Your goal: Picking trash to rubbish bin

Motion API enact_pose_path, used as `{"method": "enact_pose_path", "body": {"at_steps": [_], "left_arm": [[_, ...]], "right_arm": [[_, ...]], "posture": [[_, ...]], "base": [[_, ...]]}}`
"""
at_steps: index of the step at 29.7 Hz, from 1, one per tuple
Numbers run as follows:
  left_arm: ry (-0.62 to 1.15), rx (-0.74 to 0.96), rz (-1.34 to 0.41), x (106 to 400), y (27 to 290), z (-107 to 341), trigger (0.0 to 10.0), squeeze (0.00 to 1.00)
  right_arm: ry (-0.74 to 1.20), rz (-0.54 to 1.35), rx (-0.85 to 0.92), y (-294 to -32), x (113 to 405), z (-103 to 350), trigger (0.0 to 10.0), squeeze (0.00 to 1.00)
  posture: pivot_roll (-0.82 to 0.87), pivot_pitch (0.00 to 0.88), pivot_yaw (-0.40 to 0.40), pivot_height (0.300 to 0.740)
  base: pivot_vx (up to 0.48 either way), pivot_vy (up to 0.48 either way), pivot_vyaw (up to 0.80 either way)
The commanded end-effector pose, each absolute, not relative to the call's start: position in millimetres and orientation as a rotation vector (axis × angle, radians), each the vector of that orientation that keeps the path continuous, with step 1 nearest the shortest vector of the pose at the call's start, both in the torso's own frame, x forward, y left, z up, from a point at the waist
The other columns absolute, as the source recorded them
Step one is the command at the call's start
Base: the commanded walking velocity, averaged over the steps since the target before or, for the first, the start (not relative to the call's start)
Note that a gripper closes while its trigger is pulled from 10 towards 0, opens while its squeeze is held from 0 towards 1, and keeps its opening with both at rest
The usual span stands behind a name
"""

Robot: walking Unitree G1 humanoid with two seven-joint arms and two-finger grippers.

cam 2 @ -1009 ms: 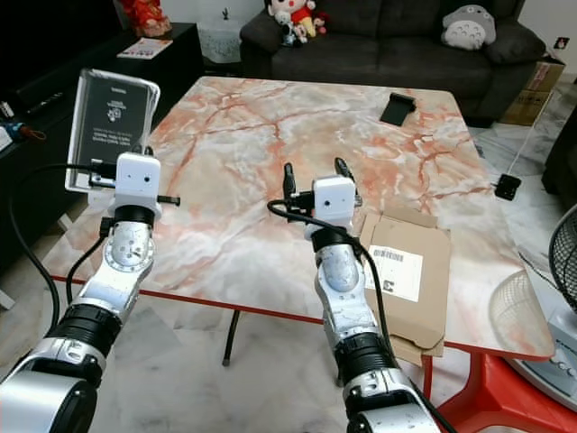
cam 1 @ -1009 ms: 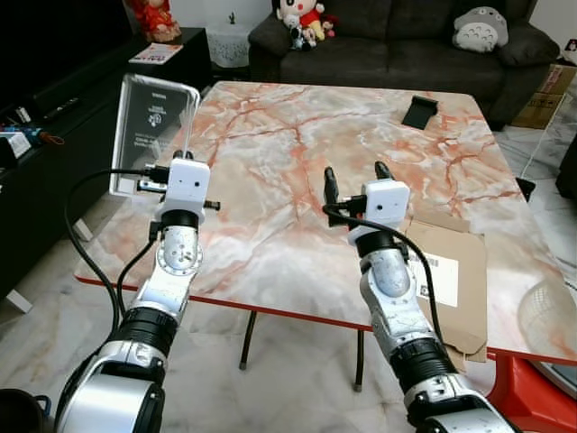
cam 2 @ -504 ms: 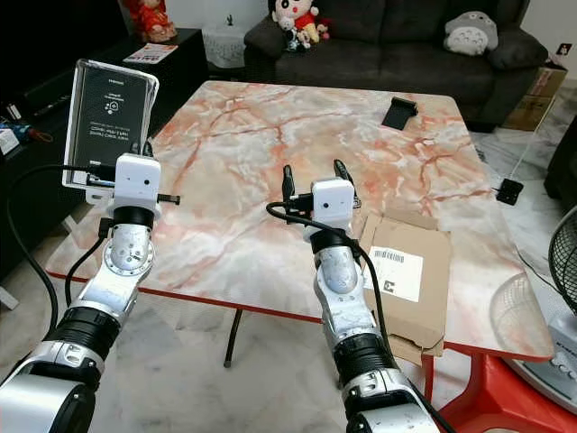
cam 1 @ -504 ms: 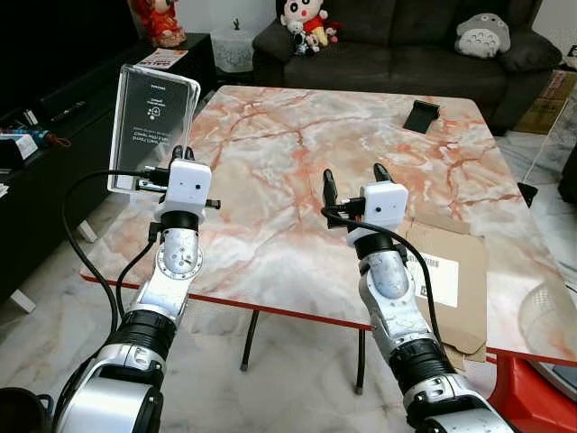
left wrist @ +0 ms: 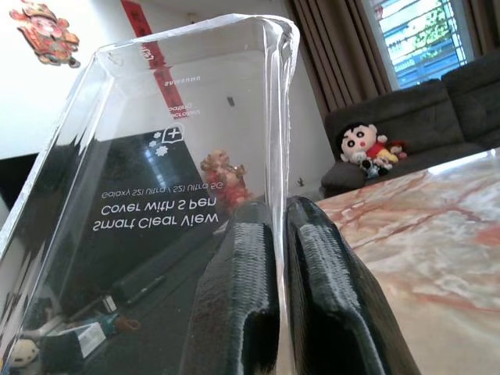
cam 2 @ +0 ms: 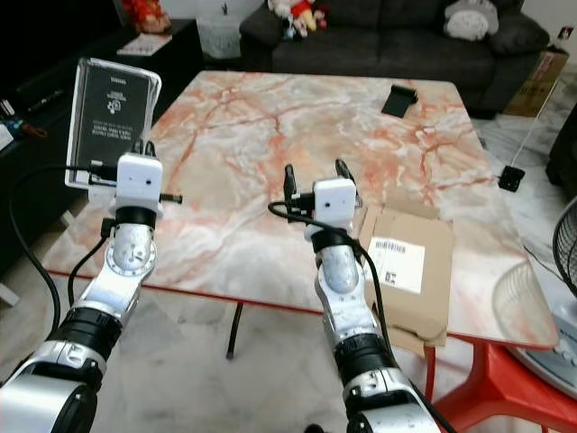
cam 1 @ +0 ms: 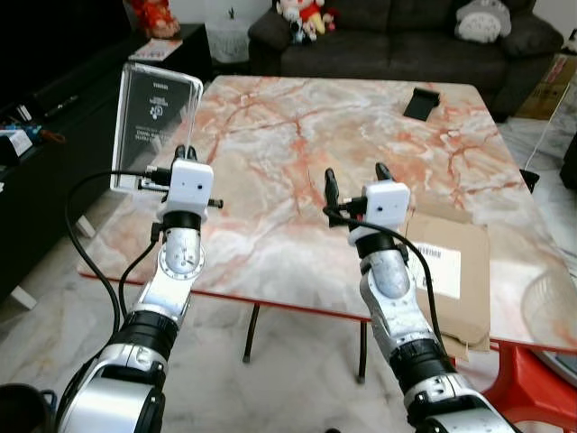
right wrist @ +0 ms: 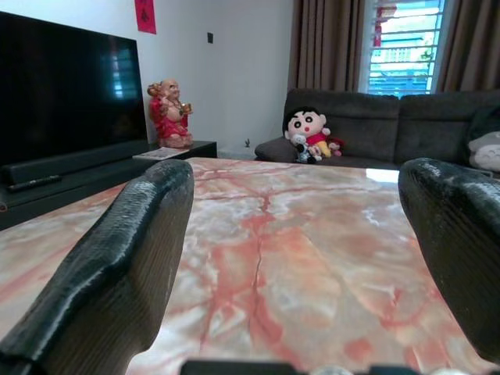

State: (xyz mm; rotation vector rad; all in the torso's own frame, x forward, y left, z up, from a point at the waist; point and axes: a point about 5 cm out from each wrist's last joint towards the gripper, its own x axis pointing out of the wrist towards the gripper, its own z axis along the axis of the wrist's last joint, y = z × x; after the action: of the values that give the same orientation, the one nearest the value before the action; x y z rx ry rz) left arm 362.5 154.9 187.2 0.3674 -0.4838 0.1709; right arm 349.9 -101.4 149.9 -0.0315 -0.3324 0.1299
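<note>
My left gripper is shut on the right edge of a clear plastic phone-case package, held upright above the table's left edge. In the left wrist view its two black fingers pinch the package's wall, whose printing reads upside down. My right gripper stands open over the near middle of the marble table, with nothing between its fingers. A flattened brown cardboard piece with a white label lies on the table at the near right, just beside my right arm.
A small black object lies at the table's far right. A dark sofa with soft toys stands behind the table. A black TV cabinet runs along the left. A red stool and a fan are at the lower right.
The camera has tilted down a little, so the whole scene sits slightly higher in the picture. Both arms hold the same poses; the package stays in the left gripper.
</note>
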Motion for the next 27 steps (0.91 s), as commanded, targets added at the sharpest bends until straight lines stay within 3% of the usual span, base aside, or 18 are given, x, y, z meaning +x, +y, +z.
{"method": "enact_pose_path", "body": {"at_steps": [1,24,27], "left_arm": [[-0.488,0.37,0.179,363,157,188,10.0,0.0],[-0.465,0.367,0.192,364,161,185,10.0,0.0],[-0.398,0.35,0.209,366,166,176,10.0,0.0]], "right_arm": [[-0.341,0.126,-0.024,-101,351,152,10.0,0.0],[-0.324,0.117,-0.026,-106,350,148,10.0,0.0],[-0.251,0.105,0.014,-111,349,134,10.0,0.0]], "posture": [[-0.1,0.0,0.022,0.74],[-0.1,0.0,0.011,0.74],[-0.1,0.0,0.007,0.74]], "base": [[-0.262,0.0,0.0],[-0.248,0.0,0.0],[0.0,0.0,0.0]]}}
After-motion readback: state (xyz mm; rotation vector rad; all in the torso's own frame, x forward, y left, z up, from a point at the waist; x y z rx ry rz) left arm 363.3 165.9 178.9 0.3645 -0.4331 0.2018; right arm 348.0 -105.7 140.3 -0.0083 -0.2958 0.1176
